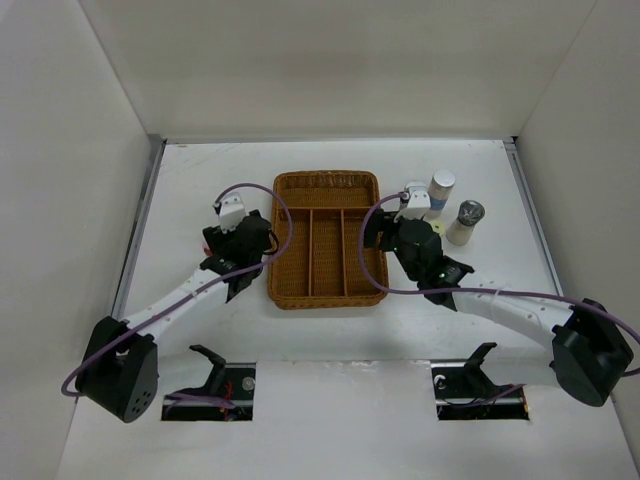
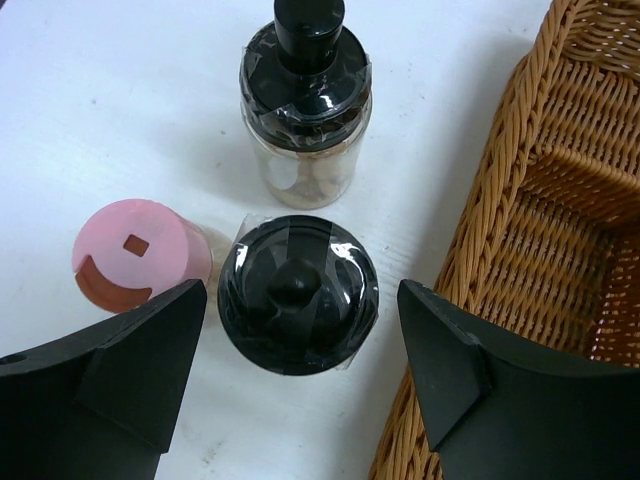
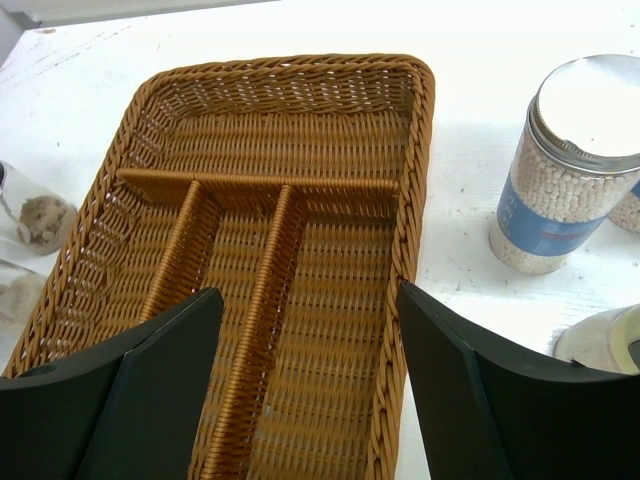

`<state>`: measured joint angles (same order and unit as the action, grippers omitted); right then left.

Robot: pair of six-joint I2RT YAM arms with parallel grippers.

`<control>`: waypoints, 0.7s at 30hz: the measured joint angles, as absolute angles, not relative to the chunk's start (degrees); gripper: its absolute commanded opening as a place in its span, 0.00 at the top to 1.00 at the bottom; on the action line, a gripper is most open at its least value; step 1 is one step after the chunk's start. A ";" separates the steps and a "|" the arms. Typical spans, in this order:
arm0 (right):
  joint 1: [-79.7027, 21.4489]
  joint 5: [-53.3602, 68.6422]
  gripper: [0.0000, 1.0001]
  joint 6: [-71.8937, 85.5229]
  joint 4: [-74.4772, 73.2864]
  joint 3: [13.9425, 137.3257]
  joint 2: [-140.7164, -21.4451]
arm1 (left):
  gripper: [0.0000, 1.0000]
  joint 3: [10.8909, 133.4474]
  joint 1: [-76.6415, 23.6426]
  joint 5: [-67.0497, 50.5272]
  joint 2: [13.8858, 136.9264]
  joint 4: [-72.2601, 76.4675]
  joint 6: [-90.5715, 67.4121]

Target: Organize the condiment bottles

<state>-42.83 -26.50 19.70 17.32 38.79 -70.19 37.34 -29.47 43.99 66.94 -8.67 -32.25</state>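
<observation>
a white table boxed in by plain white walls carries a brown wicker tray (image 1: 325, 240) at its middle, with the condiment bottles standing in two clusters on either side of it and none in its compartments yet.

the left gripper (image 2: 300, 292) hangs over the left cluster, jaws spread wide and straddling a black-capped bottle (image 2: 296, 325). a sliver of table shows on each side of the cap, so nothing is clamped. that straddle looks like the line-up for a grasp. it is a tight spot: a pink-capped bottle (image 2: 135, 255) sits just beside one finger, the tray wall sits just beside the other, and a second black-capped bottle (image 2: 305, 100) stands right behind. closing carelessly could nudge the pink one over.

the right gripper (image 3: 308, 295) hovers above the tray's right edge, jaws apart with only wicker dividers between them, holding nothing. to its right, outside the tray, stand a white blue-labelled bottle (image 3: 565, 170) with a silver lid, a silver-capped shaker (image 1: 466, 222) and the edge of a yellowish cap (image 3: 600, 340). i judge the sorting barely begun.
</observation>
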 measured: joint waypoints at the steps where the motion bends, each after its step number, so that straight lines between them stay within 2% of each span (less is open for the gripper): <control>1: -42.83 -26.46 0.23 19.73 17.32 38.79 -70.19 | 0.24 37.34 -29.23 43.79 67.33 -8.32 -32.25; 4: -42.83 -26.39 0.22 19.73 17.37 38.74 -70.19 | 0.28 37.34 -29.15 43.38 68.45 -6.79 -32.08; 10: -42.83 -26.28 0.22 19.73 17.61 38.41 -70.13 | 0.41 37.32 -28.77 42.83 69.82 -5.21 -31.90; 14: -42.59 -26.26 0.22 19.75 17.63 38.30 -69.21 | 0.60 37.10 -28.51 42.81 69.82 -4.67 -31.83; 16: -42.33 -26.15 0.22 19.86 17.67 37.93 -68.29 | 0.65 37.08 -28.56 42.74 69.82 -4.49 -31.88; 21: -42.00 -26.11 0.22 19.99 17.67 37.43 -67.57 | 0.69 37.15 -29.76 42.30 68.64 -5.54 -31.79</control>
